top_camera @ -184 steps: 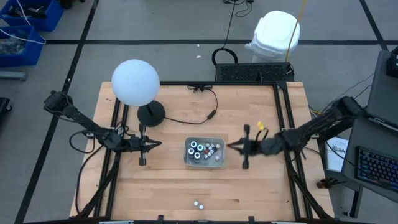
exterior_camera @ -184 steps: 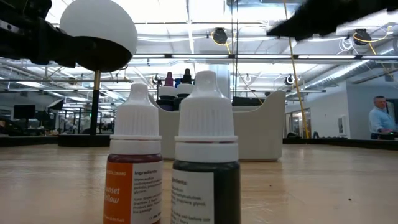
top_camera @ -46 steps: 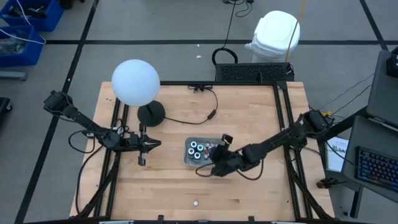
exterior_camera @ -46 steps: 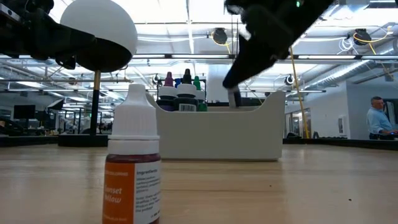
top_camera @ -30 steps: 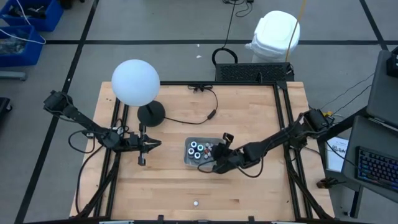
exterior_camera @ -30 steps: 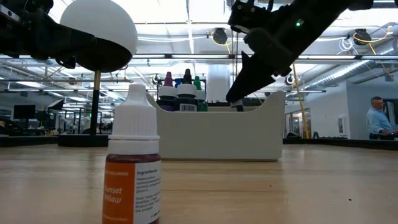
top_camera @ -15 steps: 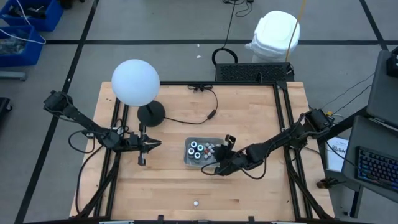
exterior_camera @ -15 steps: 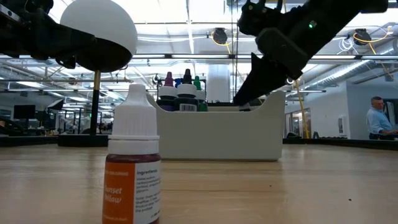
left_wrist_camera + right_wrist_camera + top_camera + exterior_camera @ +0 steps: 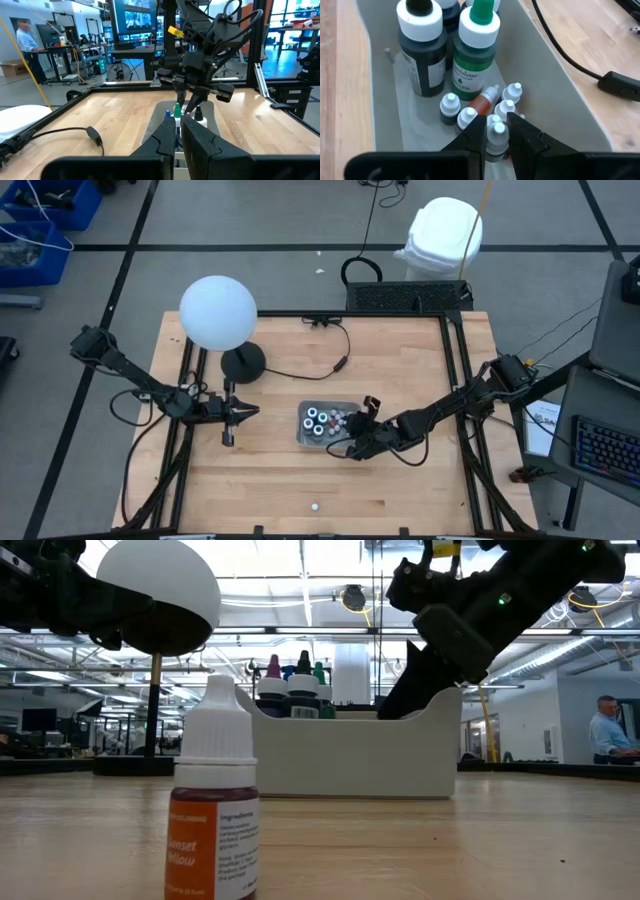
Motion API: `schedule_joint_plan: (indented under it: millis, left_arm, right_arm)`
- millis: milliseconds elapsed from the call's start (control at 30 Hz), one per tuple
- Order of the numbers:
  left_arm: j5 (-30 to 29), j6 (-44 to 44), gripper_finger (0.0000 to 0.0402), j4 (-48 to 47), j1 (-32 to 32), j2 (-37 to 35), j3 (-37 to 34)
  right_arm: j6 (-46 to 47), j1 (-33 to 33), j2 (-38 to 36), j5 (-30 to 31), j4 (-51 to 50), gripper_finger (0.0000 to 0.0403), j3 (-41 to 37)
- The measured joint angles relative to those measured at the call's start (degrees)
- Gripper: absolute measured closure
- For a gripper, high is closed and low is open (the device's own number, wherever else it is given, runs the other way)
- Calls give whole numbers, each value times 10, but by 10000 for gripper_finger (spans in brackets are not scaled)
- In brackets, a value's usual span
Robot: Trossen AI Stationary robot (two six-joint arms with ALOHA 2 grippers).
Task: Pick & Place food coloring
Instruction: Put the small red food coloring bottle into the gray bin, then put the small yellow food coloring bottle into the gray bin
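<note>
**Right gripper holds a small bottle inside the tray**

Near the middle of the table (image 9: 400,350), the right gripper (image 9: 494,134) reaches down into the grey tray (image 9: 352,440) at its right end. Its two fingers (image 9: 472,131) are closed around the white cap of a small bottle (image 9: 495,136), which stands among the other small white-capped bottles (image 9: 457,111) on the tray floor. One of these, with a red body (image 9: 484,102), lies tilted against its neighbours. Toward the tray's other end stand the larger dark bottles, one with a green tip (image 9: 476,42) and one with a black tip (image 9: 422,42), side by side and upright.

One more small bottle (image 9: 314,506) stands alone near the front edge of the table, well apart from the tray; the low view shows its orange label (image 9: 212,845) and white cap.

At the left side of the table the left gripper (image 9: 240,412) hovers with its fingers closed on nothing, pointing toward the tray. A white globe lamp (image 9: 218,312) stands behind it.
</note>
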Motion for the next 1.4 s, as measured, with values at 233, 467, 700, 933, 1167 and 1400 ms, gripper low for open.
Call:
schedule_joint_plan:
  millis: [233, 467, 700, 933, 1167, 1400]
  left_arm:
    - [0, 0, 364, 0, 0, 0, 0]
    - [0, 0, 364, 0, 0, 0, 0]
    - [0, 0, 364, 0, 0, 0, 0]
    - [0, 0, 364, 0, 0, 0, 0]
    - [0, 0, 364, 0, 0, 0, 0]
    - [0, 0, 364, 0, 0, 0, 0]
  right_arm:
    - [-2, 0, 0, -1, -3, 345, 0]
    - [-4, -3, 0, -1, -3, 329, 0]
    - [-13, -6, 0, -1, -3, 331, 0]
    - [-23, -15, 0, 0, -4, 337, 0]
    - [-24, -15, 0, 1, -4, 345, 0]
    - [-9, -15, 0, 1, -4, 318, 0]
